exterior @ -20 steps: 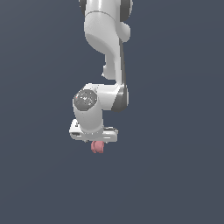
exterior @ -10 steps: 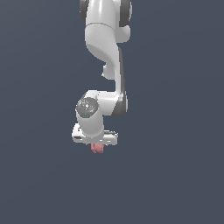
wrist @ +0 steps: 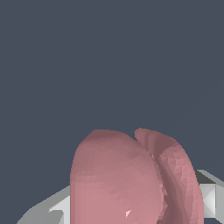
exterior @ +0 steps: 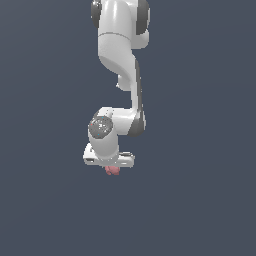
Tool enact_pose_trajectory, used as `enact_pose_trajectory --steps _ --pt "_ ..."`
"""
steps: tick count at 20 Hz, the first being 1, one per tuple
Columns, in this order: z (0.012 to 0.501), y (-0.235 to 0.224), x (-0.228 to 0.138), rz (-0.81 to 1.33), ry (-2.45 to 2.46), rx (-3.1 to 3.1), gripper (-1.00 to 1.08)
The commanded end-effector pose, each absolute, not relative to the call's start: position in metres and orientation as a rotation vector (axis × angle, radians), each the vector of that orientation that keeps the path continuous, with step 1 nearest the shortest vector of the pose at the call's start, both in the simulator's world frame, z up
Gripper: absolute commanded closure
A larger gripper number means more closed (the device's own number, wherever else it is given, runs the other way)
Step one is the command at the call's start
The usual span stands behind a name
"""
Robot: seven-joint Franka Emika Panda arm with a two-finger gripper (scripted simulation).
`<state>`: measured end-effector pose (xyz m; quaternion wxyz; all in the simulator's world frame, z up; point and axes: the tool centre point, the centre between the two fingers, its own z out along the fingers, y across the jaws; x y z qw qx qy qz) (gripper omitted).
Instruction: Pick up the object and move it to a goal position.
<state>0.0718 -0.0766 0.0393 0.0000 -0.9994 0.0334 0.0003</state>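
There is one white glossy arm (exterior: 120,65) and one gripper (exterior: 112,169) that closes on one object (exterior: 113,171), directly below the gripper body. The object is pink-red, matte and lumpy, with two rounded lobes and a groove between them.

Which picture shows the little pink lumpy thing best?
The wrist view. There the pink object fills the lower part of the picture, so you can see its two rounded lobes and the crease between them, with grey claw parts on both sides. In the exterior view it is only a tiny pink bump poking out under the white claw.
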Motion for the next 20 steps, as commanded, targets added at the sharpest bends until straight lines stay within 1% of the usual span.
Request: enact_pose_trajectory --steps 1,12,20 --pt "0.039 -0.077 0.072 0.000 0.105 -3.140 1.08" --pt "0.045 -0.079 0.073 0.000 0.105 -3.140 1.08" --pt "0.084 -0.101 0.083 0.000 0.105 -3.140 1.08"
